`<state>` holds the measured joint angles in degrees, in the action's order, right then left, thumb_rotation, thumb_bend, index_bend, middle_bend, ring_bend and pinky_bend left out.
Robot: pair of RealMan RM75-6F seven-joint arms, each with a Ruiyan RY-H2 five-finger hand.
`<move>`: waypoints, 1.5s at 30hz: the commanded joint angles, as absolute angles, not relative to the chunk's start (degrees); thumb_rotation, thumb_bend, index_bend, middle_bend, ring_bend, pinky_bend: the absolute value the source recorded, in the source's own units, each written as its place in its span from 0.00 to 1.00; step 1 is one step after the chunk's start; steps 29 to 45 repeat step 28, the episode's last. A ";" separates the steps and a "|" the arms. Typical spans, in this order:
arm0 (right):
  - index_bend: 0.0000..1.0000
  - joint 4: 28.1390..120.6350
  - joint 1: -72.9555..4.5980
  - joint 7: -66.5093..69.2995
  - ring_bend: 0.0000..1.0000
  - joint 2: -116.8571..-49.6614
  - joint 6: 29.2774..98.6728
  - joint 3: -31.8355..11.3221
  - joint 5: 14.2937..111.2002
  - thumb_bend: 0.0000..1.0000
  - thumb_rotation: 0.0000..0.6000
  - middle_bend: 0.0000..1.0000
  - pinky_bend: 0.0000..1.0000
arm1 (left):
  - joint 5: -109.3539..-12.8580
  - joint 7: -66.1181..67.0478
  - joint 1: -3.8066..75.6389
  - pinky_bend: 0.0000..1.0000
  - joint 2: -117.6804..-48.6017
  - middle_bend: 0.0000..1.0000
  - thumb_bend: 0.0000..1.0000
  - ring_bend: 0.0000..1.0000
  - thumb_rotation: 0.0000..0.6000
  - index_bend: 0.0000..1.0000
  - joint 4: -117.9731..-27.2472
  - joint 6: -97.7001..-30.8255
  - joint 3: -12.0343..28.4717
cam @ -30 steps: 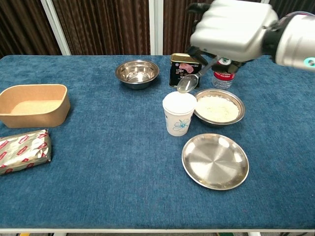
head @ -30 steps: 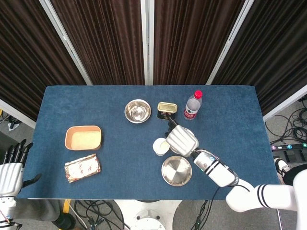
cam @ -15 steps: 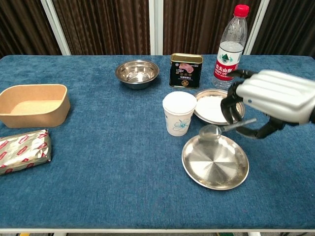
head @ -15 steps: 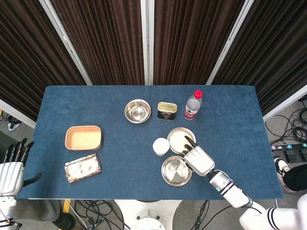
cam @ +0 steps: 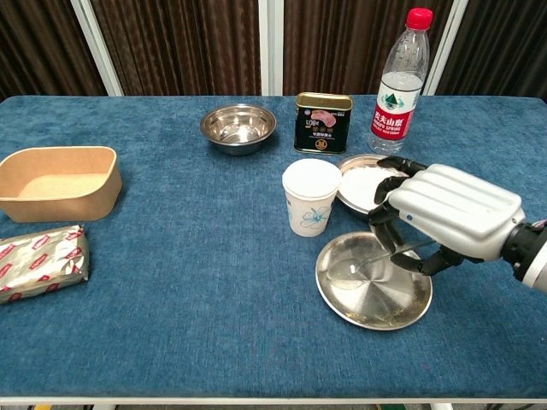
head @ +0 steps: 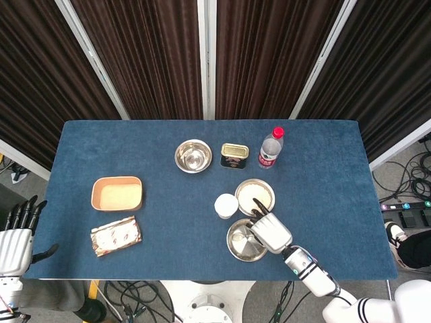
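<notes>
My right hand (cam: 449, 213) (head: 269, 232) hangs over the right side of a flat steel plate (cam: 373, 301) (head: 242, 247) near the table's front edge. It grips a metal spoon (cam: 353, 272) by the handle, and the spoon's bowl lies on the plate's surface. Just behind the hand is a steel bowl of white grains (cam: 359, 181) (head: 255, 195), partly hidden by the fingers. A white paper cup (cam: 311, 197) (head: 225, 205) stands upright left of that bowl. My left hand (head: 17, 232) is off the table's front left corner, fingers spread and holding nothing.
At the back stand an empty steel bowl (cam: 238, 126), a black tin can (cam: 322, 123) and a water bottle with a red cap (cam: 399, 81). A brown cardboard tray (cam: 58, 182) and a foil packet (cam: 43, 262) lie at the left.
My right hand has carried the spoon from above the can and cup down to the front, and the spoon's bowl now lies on the flat plate. The left hand has not moved.
</notes>
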<state>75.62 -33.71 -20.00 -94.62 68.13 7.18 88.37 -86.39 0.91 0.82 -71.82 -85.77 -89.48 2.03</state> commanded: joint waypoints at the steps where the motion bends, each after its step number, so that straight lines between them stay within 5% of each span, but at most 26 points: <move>1: 0.56 75.10 -33.28 -20.51 0.21 -95.25 67.28 6.91 88.48 0.22 1.00 0.54 0.00 | -86.38 0.67 0.76 0.01 -71.85 0.07 0.10 0.01 1.00 0.15 -85.60 -89.50 2.00; 10: 0.31 78.43 -31.67 -20.76 0.10 -92.17 68.06 6.27 89.48 0.20 1.00 0.38 0.00 | -86.46 0.18 0.64 0.01 -71.90 0.07 0.10 0.01 1.00 0.15 -85.05 -89.78 2.04; 19: 0.26 89.24 -21.94 -11.01 0.09 -76.30 83.36 4.15 86.82 0.23 1.00 0.31 0.00 | -86.40 0.34 0.88 0.01 -71.52 0.07 0.10 0.01 1.00 0.15 -85.31 -89.58 2.26; 25: 0.01 93.16 -15.12 -3.96 0.00 -67.64 90.29 3.99 85.02 0.24 1.00 0.11 0.00 | -87.19 1.27 1.57 0.01 -71.16 0.07 0.10 0.01 1.00 0.15 -86.67 -89.64 2.61; 45: 0.00 93.38 -12.48 -3.21 0.00 -66.18 93.14 3.84 85.32 0.24 1.00 0.09 0.00 | -87.64 1.77 1.93 0.01 -70.81 0.07 0.10 0.01 1.00 0.15 -87.52 -89.22 2.42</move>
